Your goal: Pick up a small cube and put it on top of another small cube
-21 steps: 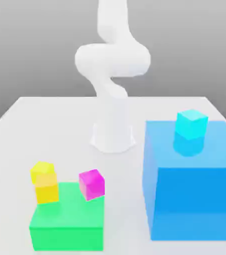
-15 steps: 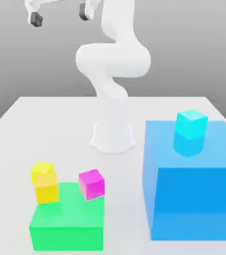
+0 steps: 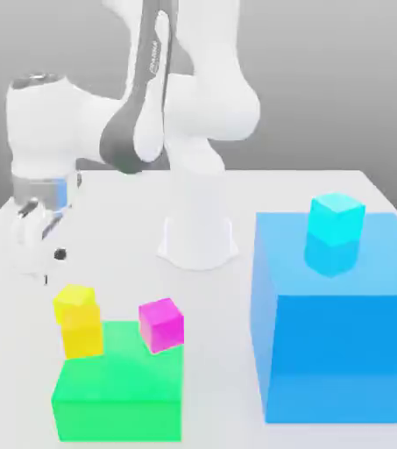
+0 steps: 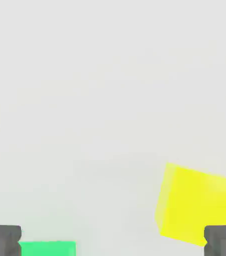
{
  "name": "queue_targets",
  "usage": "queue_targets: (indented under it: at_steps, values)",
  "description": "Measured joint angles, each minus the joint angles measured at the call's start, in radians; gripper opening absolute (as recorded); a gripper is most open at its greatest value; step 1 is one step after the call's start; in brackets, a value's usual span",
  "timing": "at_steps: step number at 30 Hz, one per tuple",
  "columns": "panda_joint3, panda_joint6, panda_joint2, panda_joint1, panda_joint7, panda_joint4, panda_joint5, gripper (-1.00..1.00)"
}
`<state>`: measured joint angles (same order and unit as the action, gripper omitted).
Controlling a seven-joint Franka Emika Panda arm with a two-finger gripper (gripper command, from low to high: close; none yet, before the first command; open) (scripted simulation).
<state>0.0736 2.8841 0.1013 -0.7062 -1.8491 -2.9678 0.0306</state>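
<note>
Exterior view: small bright lemon-yellow cube (image 3: 74, 298) on white bench (image 3: 324, 188), behind deeper yellow-orange cube (image 3: 82, 334) at green block (image 3: 118, 390) edge. Fingers (image 3: 59, 255) just above-left, toward exterior view's left. Hand view: dark fingertips (image 4: 2, 240) spread wide, nothing between; cube (image 4: 197, 207) beside one tip, off-centre.

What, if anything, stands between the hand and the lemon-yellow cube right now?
Nothing visible. The hand hangs above and slightly behind the lemon-yellow cube, fingers spread, with bare table between them. The yellow-orange cube sits in front of it, on the green block.
</note>
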Motion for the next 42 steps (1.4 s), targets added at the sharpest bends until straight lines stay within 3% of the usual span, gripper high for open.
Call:
queue_targets:
  at_steps: [8, 9, 16, 25, 36, 41, 42]
  values:
    - [-0.062, 0.238, -0.286, -0.064, 0.014, 0.03, -0.053, 0.0]
    - [-0.069, 0.258, -0.31, -0.071, 0.014, 0.034, -0.053, -1.0]
    - [-0.07, 0.26, -0.31, -0.072, 0.012, 0.034, -0.051, -1.0]
    - [-0.05, 0.004, -0.017, -0.05, 0.004, -0.003, -0.021, -1.0]
    - [-0.158, -0.466, 0.131, 0.188, 0.423, 0.319, -0.064, -1.0]
    - [-0.175, -0.337, 0.009, 0.205, 0.452, 0.312, -0.053, -1.0]
    - [-0.175, -0.317, -0.007, 0.205, 0.451, 0.308, -0.05, 1.0]
